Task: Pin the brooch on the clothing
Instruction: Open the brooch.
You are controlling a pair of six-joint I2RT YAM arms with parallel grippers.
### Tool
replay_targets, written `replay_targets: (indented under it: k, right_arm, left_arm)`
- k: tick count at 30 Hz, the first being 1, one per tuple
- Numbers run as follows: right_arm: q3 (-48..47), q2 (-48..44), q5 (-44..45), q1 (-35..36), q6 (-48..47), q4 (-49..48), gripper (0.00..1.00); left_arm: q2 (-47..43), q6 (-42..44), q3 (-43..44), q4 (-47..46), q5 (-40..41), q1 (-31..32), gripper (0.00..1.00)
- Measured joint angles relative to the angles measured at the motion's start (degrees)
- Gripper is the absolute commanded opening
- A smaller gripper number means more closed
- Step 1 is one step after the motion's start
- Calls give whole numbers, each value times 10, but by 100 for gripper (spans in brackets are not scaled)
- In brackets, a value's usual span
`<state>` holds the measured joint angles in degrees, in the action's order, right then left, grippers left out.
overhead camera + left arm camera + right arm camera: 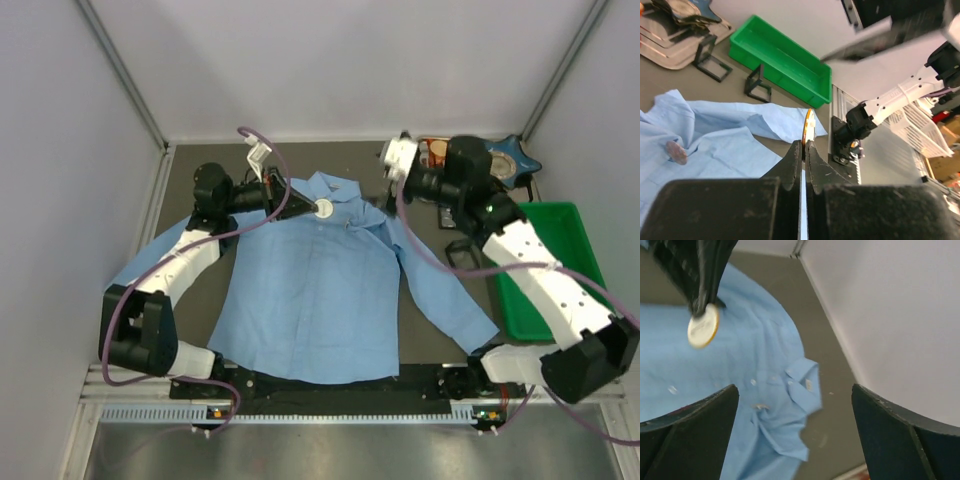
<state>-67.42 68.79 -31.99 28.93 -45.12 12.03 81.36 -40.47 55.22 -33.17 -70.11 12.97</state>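
Evidently the left pincer (pixel 803 147) clamps the brooch (pixel 809 125) by its edge over the shirt (pixel 320 290), ready for pinning; right pincer (pixel 795 410) stands apart.

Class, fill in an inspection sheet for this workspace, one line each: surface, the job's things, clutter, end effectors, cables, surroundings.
Surface: dark grey table.
Job's things: light blue shirt spread flat, collar at the far side; round brooch held above it near the collar, not yet pinned.
Clutter: green bin at the right; black wire stands beside it; silver tray of oddments in the far right corner.
End effectors: left end effector shut on the brooch; right end effector open, holding nothing.
Cables: purple cables loop along both arms.
Surroundings: white walls on three sides.
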Motion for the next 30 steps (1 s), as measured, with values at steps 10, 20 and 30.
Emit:
replay_targets:
  k: [10,20,30]
  right_arm:
    - [-152,179,-229,-57,585,-18,77]
    - [-139,209,-266,-44,781,-126,61]
    - [-139,222,-263,-25,814,-167,45]
  left_arm:
    - [-11,-92,-60,-214,103,3,0]
    - [-11,-115,-64,-268,138,6,0]
    - [-11,-123,-67,-269,141,7,0]
